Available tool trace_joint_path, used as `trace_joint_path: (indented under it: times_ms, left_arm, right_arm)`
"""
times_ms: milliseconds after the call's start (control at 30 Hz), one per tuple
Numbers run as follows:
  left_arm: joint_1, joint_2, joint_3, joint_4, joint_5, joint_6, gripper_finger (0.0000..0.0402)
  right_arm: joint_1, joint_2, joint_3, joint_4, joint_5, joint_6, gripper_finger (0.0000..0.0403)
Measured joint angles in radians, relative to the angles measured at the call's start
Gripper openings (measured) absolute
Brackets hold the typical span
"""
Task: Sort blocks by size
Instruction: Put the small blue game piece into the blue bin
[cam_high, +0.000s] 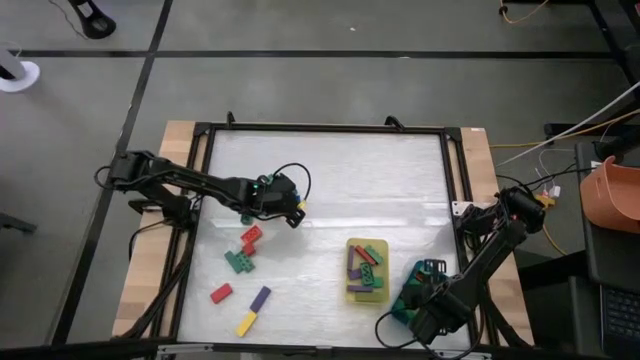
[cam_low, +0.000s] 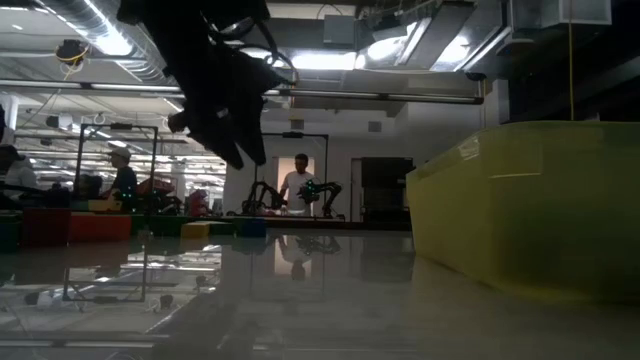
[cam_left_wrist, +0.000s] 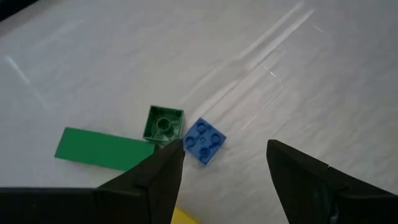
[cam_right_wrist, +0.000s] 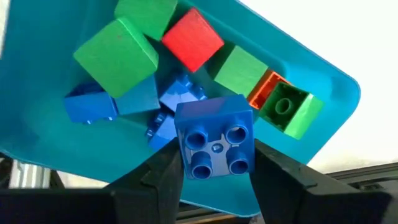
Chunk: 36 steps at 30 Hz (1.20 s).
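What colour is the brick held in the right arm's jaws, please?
Blue; the brick shows best in the right wrist view.

Lighting and picture quality, for your reference:
- High view: you get even, bright light; pale glare streaks cross the table (cam_high: 330, 170) mid-frame.
- Low view: dim foreground, arm in silhouette upper left; ceiling lights (cam_low: 390, 45) glow at top, mirrored on the glossy surface.
- Left wrist view: soft focus, bright sheen upper right.
- Right wrist view: background overexposed, upper right.
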Motion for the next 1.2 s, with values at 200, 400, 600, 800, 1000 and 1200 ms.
trace_joint_path:
  times_ms: [200,400,600,800,1000,1200]
  left_arm:
    - [-0.004,0.011,0.000,0.001,0.000,-0.007,0.0219]
    - [-0.004,0.011,0.000,0.001,0.000,-0.088,0.0219]
    - [-0.008,0.011,0.000,0.000,-0.001,-0.187,0.0219]
    - [-0.019,0.011,0.000,0.003,0.000,-0.184,0.0219]
    - [-0.019,0.011,0.000,0.003,-0.001,-0.183,0.0219]
    - [-0.019,0.010,0.000,0.003,-0.001,-0.142,0.0219]
  right_arm:
    - [0.000,0.000,0.000,0.007,0.018,0.037,0.0173]
    - [0.000,0.000,0.000,0.006,0.014,0.060,0.0173]
    - [0.000,0.000,-0.009,-0.016,0.025,0.100,0.0173]
    - [-0.001,0.002,-0.100,-0.007,0.036,0.114,0.0173]
    - [-0.001,0.002,-0.121,0.029,-0.046,0.273,0.0173]
    - [-0.001,0.002,-0.120,0.055,-0.041,0.222,0.0173]
